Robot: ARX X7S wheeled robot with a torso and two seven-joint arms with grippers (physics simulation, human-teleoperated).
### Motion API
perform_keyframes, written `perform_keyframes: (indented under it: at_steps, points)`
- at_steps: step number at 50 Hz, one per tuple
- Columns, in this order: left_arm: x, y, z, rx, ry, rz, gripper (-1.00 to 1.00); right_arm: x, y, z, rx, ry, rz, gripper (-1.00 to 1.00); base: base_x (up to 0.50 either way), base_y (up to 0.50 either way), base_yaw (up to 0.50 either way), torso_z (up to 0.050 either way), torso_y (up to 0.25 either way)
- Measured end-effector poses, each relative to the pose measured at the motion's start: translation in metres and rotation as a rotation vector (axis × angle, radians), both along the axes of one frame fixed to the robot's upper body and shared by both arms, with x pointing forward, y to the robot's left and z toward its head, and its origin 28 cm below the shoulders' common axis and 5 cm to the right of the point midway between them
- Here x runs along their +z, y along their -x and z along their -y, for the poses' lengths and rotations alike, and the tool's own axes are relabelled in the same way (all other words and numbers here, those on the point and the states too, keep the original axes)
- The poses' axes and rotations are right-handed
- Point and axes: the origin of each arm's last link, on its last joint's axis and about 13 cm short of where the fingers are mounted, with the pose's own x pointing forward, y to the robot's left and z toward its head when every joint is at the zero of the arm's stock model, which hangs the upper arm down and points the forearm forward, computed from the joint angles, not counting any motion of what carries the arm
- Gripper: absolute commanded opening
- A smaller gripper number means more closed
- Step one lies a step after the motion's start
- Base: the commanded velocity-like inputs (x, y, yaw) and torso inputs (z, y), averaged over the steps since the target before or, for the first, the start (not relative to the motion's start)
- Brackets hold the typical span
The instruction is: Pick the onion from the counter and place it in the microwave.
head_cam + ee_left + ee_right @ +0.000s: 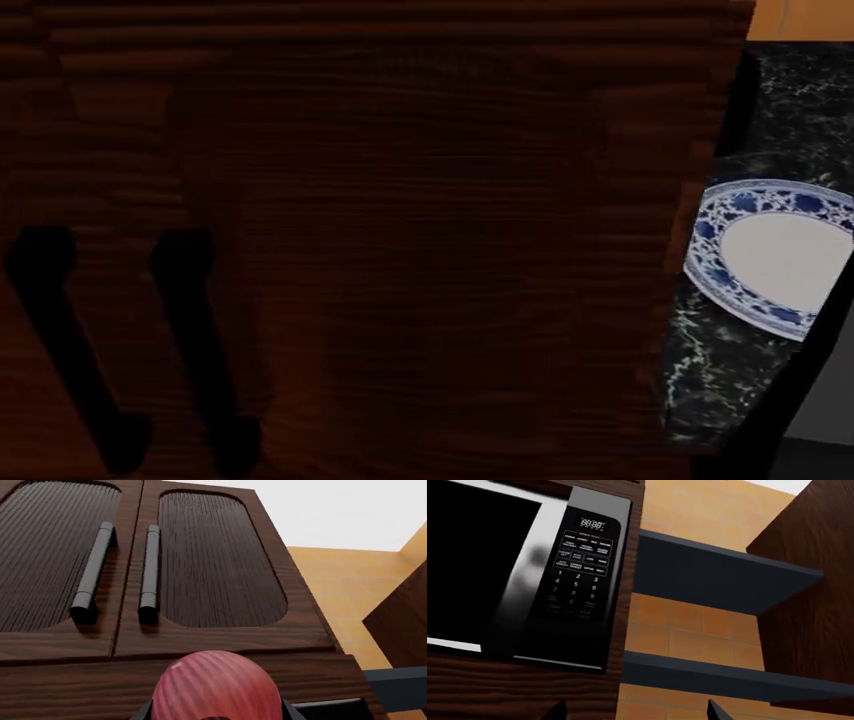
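Left wrist view: the onion (217,687), red with pale streaks and glossy, sits between the two dark fingers of the left gripper (215,711), which show only as tips at either side of it. The fingers are closed against its flanks; the onion is pinched and held up off the counter. Beyond it, a dark reddish-brown upper cabinet (167,640) with two ribbed arched doors and a pair of black bar handles (148,575) standing close together at the door seam. An orange tiled wall (347,580) lies past the cabinet's side.

Right wrist view: the right gripper (637,712) shows two dark fingertips set well apart, nothing between them. It faces the microwave (514,575), built into dark wood, door open, dark cavity showing, keypad panel (579,575) with a small digital readout above the buttons. Beside it, two dark blue-grey shelves (714,575) run along the orange tiled wall.

Head view: mostly filled by a dark wooden cabinet front, close up and dim. At its right edge, a strip of the black white-veined counter (701,370) carries a blue-and-white patterned plate (781,255), partly cut off by the cabinet. The onion is not visible here.
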Motion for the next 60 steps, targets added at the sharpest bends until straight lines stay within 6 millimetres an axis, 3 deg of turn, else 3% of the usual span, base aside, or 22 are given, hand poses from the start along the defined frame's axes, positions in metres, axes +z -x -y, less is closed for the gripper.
perform_keyframes:
  at_steps: [20,37,60]
  points:
    - [-0.0001,-0.0004,0.0002,0.001,-0.001,0.0,-1.0,-0.0001,0.0002,-0.0001,0.001,-0.002,0.003,1.0,0.0,0.5,0.0,0.0,0.0]
    - [-0.0003,-0.0009,0.0002,0.002,0.0,-0.001,-1.0,-0.0002,0.0012,-0.0007,0.002,-0.02,0.022,1.0,0.0,0.0,0.0,0.0,0.0]
    - [-0.0001,-0.0009,-0.0002,0.002,0.002,-0.001,-1.0,0.0,0.0007,-0.0005,-0.004,-0.018,0.018,1.0,0.23,0.0,0.0,0.0,0.0]
